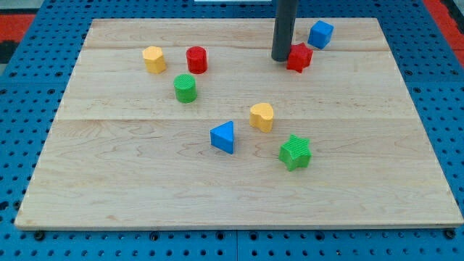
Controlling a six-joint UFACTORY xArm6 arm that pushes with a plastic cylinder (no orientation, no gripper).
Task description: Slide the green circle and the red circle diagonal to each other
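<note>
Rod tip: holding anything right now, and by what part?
Nothing is held; the rod only pushes. My tip sits at the view's left of the red star, close against it; contact cannot be told.

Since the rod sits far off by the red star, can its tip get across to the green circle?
Probably yes. My tip rests beside the red star, and bare board lies between it and the green circle; the red circle sits just above that path.
</note>
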